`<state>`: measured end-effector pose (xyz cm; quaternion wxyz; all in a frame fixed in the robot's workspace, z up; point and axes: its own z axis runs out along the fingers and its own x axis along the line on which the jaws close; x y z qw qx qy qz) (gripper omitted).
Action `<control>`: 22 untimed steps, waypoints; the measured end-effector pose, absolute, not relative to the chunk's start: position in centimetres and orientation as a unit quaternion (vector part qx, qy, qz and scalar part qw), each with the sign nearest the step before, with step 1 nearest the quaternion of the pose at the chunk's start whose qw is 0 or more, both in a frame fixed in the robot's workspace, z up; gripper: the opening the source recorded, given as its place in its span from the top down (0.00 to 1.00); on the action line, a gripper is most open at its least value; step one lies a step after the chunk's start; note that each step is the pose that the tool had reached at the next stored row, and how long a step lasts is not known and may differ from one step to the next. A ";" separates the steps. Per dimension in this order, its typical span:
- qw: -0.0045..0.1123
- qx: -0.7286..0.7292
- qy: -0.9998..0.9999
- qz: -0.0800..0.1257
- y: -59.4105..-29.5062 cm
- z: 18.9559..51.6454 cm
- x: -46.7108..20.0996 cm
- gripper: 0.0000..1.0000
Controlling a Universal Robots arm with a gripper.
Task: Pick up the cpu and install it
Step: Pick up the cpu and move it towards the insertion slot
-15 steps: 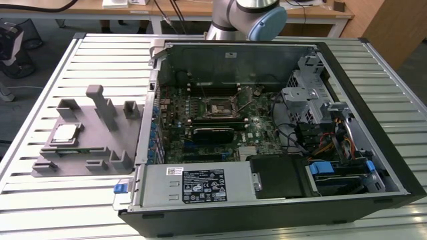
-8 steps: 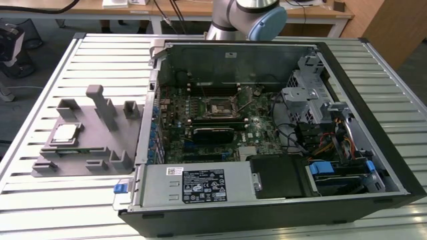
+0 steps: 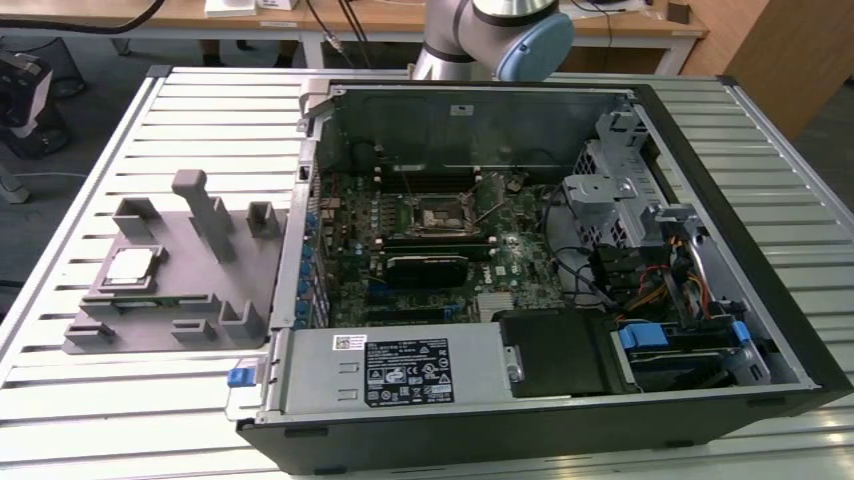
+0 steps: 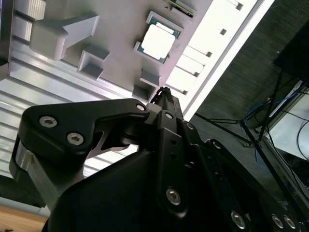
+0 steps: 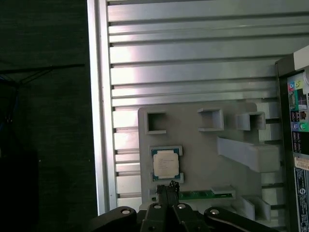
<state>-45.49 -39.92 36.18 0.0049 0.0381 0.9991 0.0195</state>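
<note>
Left of the open computer case in the exterior view, on the slatted table: chip seated flat, metal face up, in a pocket of the grey holder, likely kept square for grasping. Seen in the first wrist view, claw closed on nothing, tips near the chip's edge.

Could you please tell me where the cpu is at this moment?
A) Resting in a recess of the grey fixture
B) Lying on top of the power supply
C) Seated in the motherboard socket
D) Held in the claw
A: the cpu lies flat in a recess of the grey fixture on the slatted table, to the exterior view's left of the open computer case, and the claw holds nothing.
</note>
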 end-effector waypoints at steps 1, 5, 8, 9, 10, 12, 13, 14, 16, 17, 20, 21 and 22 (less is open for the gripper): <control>0.005 0.038 0.999 0.019 -39.9 36.1 -45.5 0.89; 0.005 0.038 0.999 0.019 -40.0 35.8 -45.5 0.89; 0.005 0.038 0.999 0.019 -40.0 35.6 -45.5 0.89; 0.005 0.038 0.999 0.019 -40.0 35.6 -45.5 0.89; 0.005 0.038 0.999 0.019 -40.0 35.5 -45.5 0.89; 0.005 0.038 0.999 0.019 -40.0 35.4 -45.5 0.89; 0.005 0.038 0.999 0.019 -40.0 35.3 -45.5 0.89; 0.005 0.038 0.999 0.019 -40.0 35.2 -45.5 0.89; 0.005 0.038 0.999 0.019 -40.0 35.1 -45.5 0.89; 0.005 0.038 0.999 0.019 -40.0 35.0 -45.5 0.89; 0.005 0.038 0.999 0.019 -40.0 34.8 -45.5 0.89; 0.005 0.038 0.999 0.019 -40.0 34.7 -45.5 0.89; 0.006 0.038 0.999 0.020 -40.1 34.5 -45.5 0.89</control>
